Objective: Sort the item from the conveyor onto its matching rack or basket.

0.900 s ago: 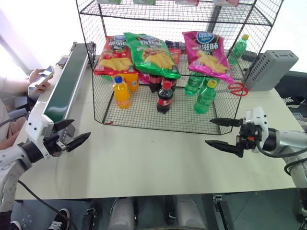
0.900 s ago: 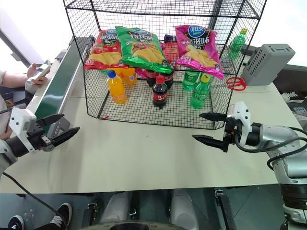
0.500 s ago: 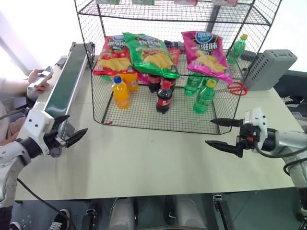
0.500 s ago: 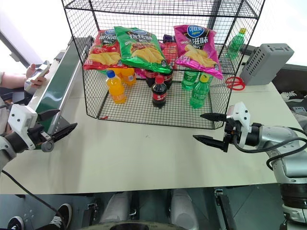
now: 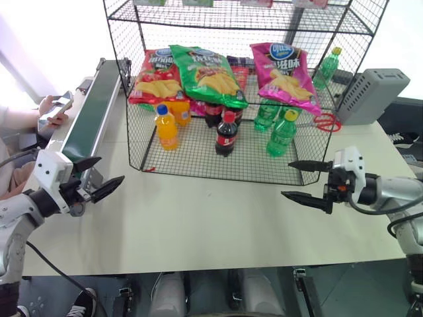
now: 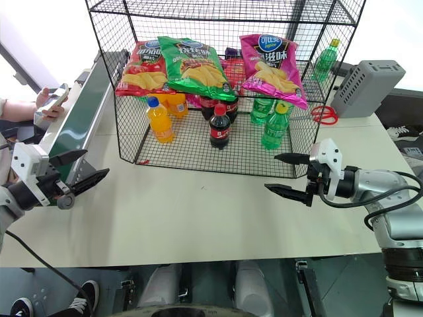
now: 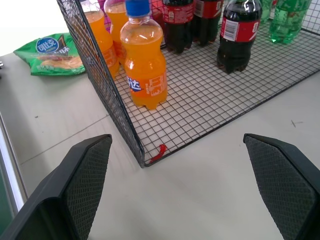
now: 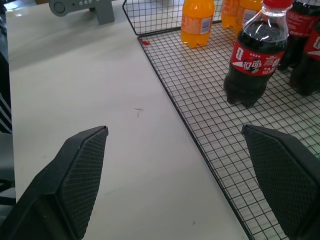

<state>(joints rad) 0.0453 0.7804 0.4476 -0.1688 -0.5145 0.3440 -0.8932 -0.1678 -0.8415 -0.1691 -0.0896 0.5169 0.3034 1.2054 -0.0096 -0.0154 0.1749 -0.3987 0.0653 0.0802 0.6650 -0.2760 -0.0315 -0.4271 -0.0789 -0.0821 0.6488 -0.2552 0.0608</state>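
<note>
The magenta-pink chip bag [image 5: 285, 76] lies on the black wire rack [image 5: 198, 162], on its middle shelf at the right, next to a green bag [image 5: 208, 74] and a red bag [image 5: 157, 78]. The dark-green conveyor [image 5: 89, 119] runs along the table's left side. My left gripper [image 5: 110, 170] hovers open at the conveyor's near end, holding nothing. My right gripper [image 5: 286, 178] hangs open and holds nothing, over the table by the rack's front right corner. Both point inward toward the rack.
Orange [image 5: 166, 127], cola [image 5: 227, 134] and green [image 5: 283, 134] bottles stand on the rack's floor. A grey box [image 5: 373, 92] and red scissors [image 5: 325, 122] sit at the right. A person's hand [image 5: 54, 111] holds a phone left of the conveyor. A small green bag [image 7: 50, 52] lies beyond the rack.
My left gripper has shifted slightly back toward the conveyor's near end. The right gripper has stayed in place, and both remain open.
</note>
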